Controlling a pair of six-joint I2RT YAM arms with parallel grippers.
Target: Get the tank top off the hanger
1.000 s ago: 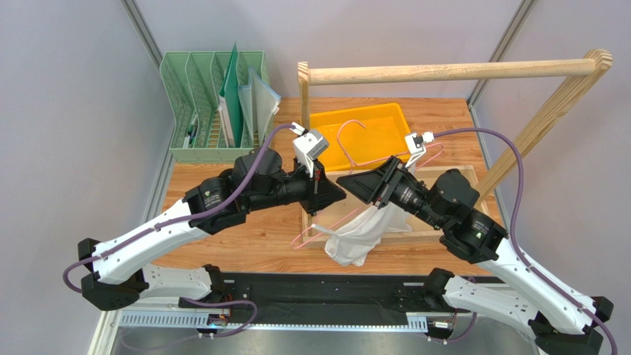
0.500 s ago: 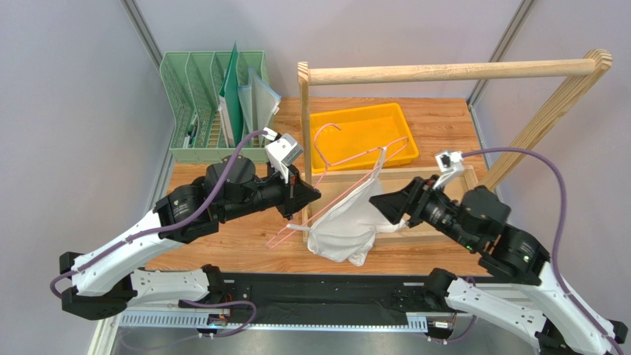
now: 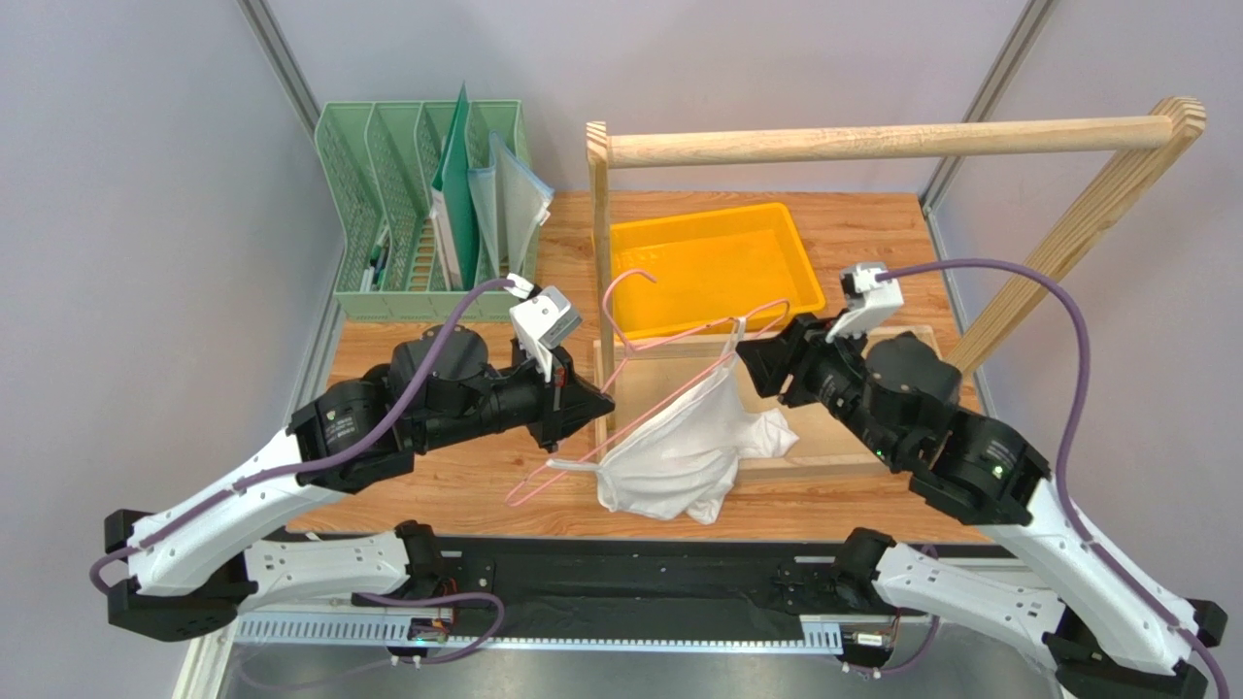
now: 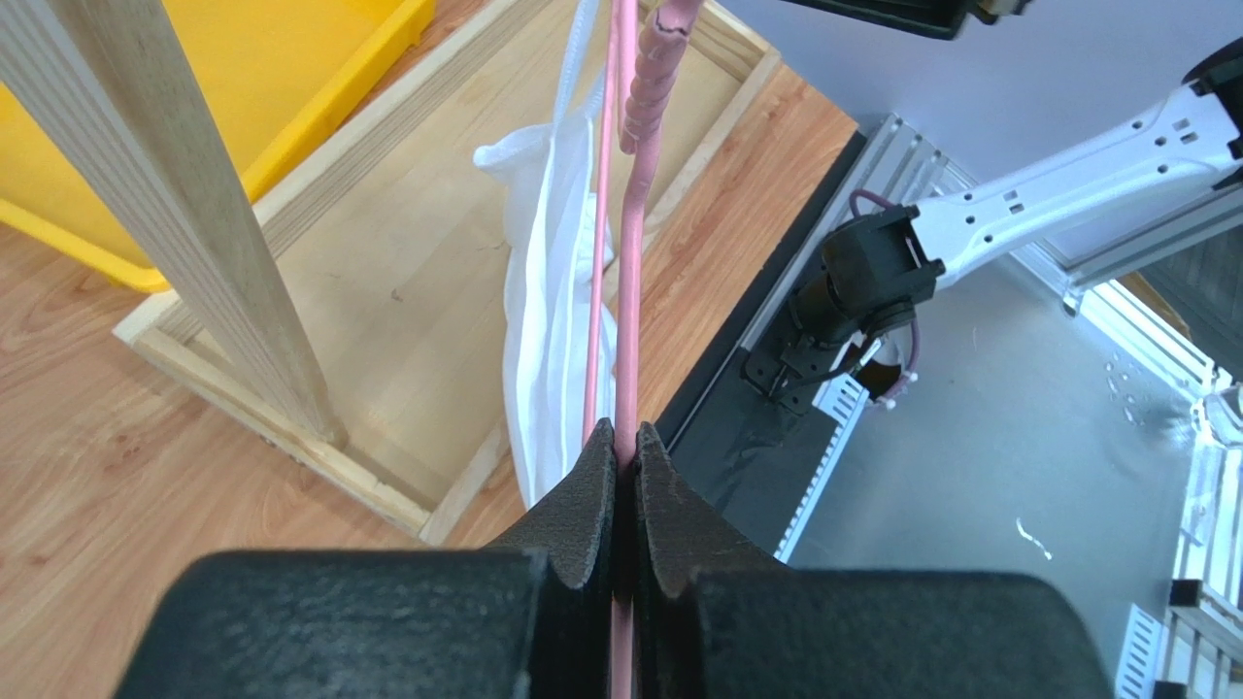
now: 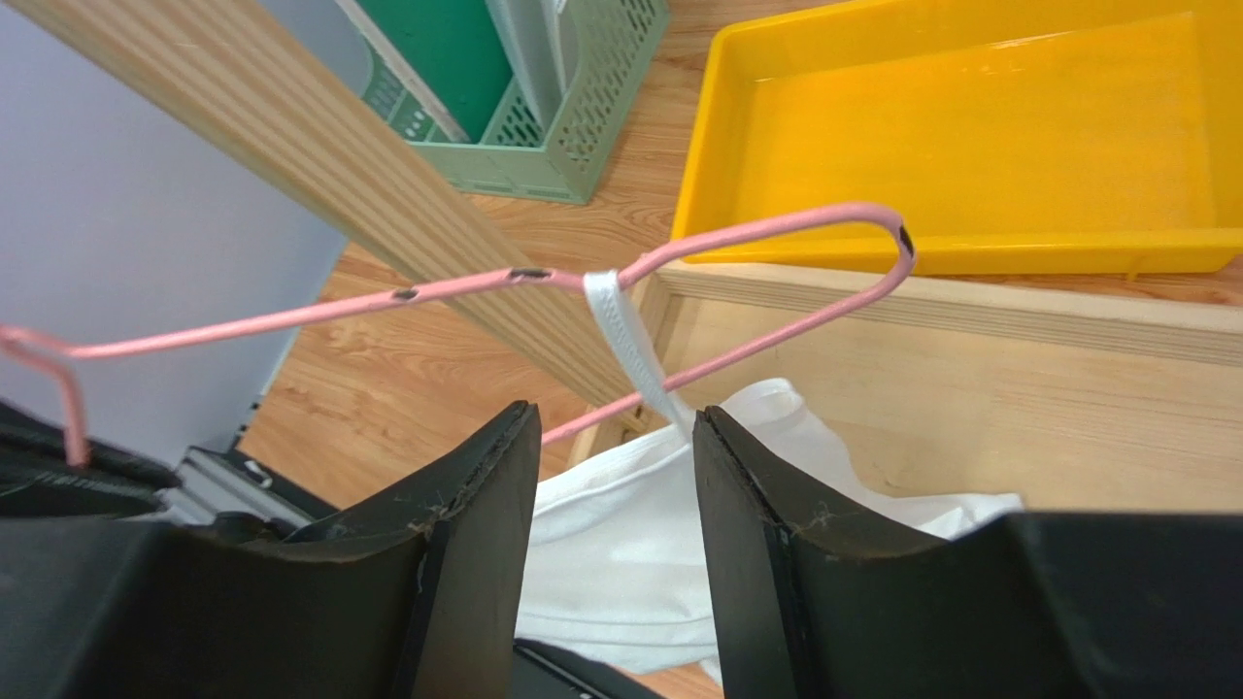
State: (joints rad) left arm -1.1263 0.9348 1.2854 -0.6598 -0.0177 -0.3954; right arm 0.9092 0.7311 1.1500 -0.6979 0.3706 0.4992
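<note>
The pink wire hanger (image 3: pixel 674 382) is held in the air over the wooden frame's base. My left gripper (image 3: pixel 601 404) is shut on its left shoulder wire (image 4: pixel 630 313), close to the hook's neck. The white tank top (image 3: pixel 674 452) hangs from the hanger by both straps, one looped over the wire near each end; its body sags crumpled onto the table. My right gripper (image 3: pixel 759 361) is open, just right of the right strap, with the strap and the white fabric (image 5: pixel 628 546) showing between its fingers. It touches nothing that I can see.
The wooden rail frame's left post (image 3: pixel 597 277) stands just behind the hanger; its rail (image 3: pixel 890 140) runs overhead to the right. A yellow tray (image 3: pixel 715 262) sits behind. A green file rack (image 3: pixel 423 204) stands at the back left. The table's front edge is close below the tank top.
My left gripper pulled the hanger further left and nearer. My right gripper closed a little and moved down and back toward the strap on the hanger's right corner.
</note>
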